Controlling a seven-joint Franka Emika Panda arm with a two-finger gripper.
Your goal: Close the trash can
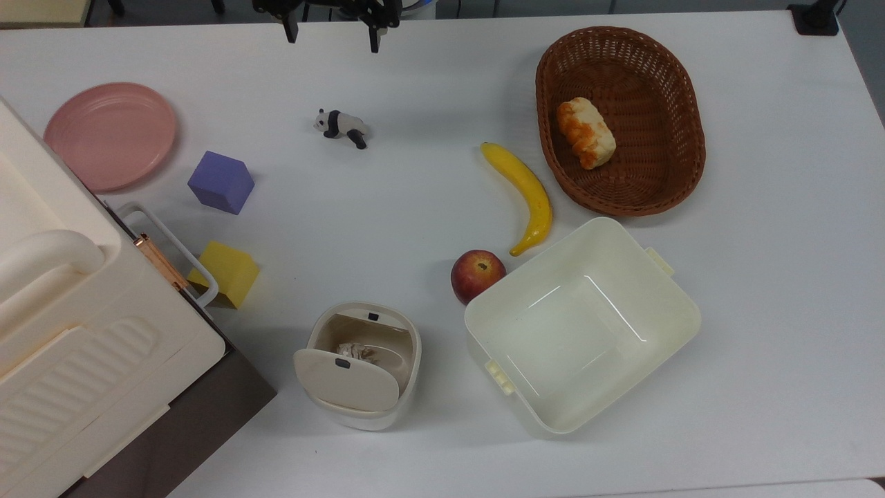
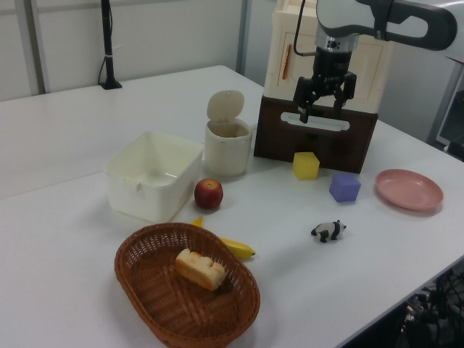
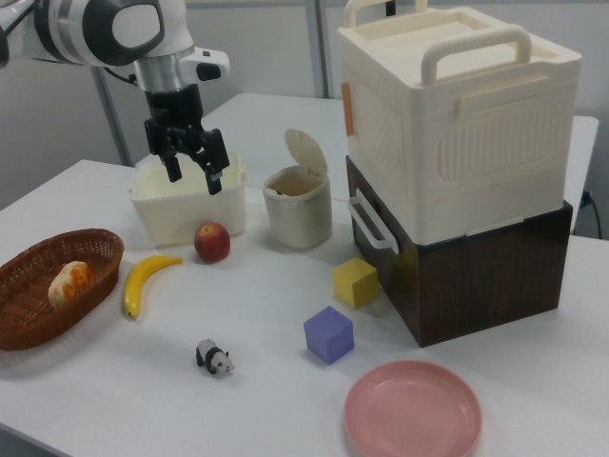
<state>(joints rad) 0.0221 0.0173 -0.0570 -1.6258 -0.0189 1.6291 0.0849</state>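
Note:
The trash can (image 1: 366, 366) is a small cream bin standing near the table's front in the top view, left of the cream tub. Its beige lid (image 1: 346, 379) is swung up and stands open, with crumpled paper (image 1: 354, 351) inside. The same trash can (image 2: 227, 148) (image 3: 298, 208) has its lid (image 2: 225, 105) (image 3: 306, 152) raised in both side views. My gripper (image 1: 332, 34) (image 2: 320, 107) (image 3: 195, 171) hangs open high above the table, far from the bin, holding nothing.
A cream tub (image 1: 581, 325) sits right of the bin, an apple (image 1: 477, 274) and banana (image 1: 525, 194) behind it. A wicker basket (image 1: 681, 131) holds bread (image 1: 586, 131). A panda toy (image 1: 340, 126), purple cube (image 1: 221, 182), yellow cube (image 1: 228, 273), pink plate (image 1: 110, 135) and big cream appliance (image 1: 76, 332) stand to the top view's left.

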